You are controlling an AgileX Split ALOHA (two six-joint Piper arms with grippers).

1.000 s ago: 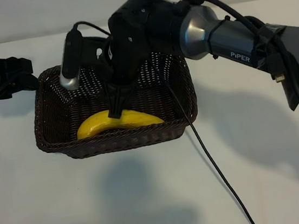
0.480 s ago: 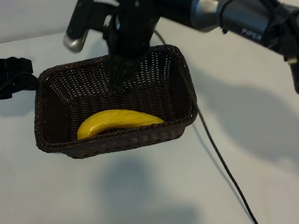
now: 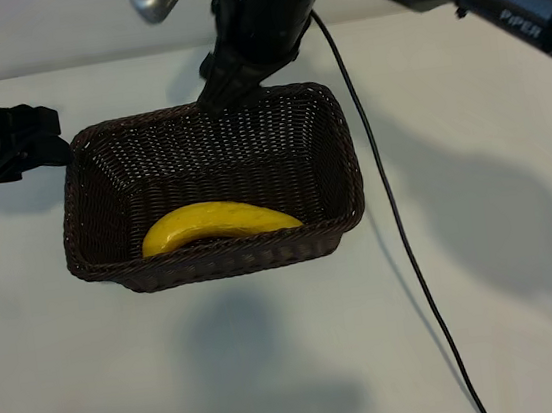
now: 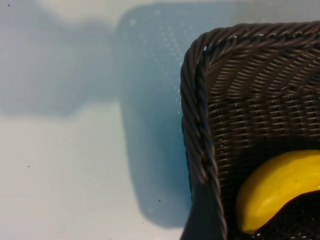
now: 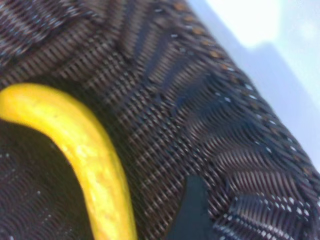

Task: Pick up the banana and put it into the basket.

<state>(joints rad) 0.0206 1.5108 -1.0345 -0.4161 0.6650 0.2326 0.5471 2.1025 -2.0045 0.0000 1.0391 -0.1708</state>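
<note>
Right claw (image 3: 220,90) above the far rim of the basket (image 3: 347,172), jaws apart and holding nothing, dark fingertips pointing down toward the braided edge. Arm reaching in from the upper right of the exterior view, a black cable (image 3: 401,241) trailing from it across the white tabletop (image 3: 488,291) past the basket's right side. Banana (image 3: 219,221) lying flat on the basket floor against the near wall, bright yellow, curved back upward, touched by neither claw. Left claw (image 3: 46,139) parked at the left edge of the exterior view, just beside the basket's far left corner, also spread open and empty. From the left wrist view, a rounded corner of the basket (image 4: 200,150) with one end of the banana (image 4: 272,187) inside. From the right wrist view, the banana (image 5: 85,150) curving across the woven floor of the basket (image 5: 210,125), a dark fingertip (image 5: 187,212) low in the foreground.
</note>
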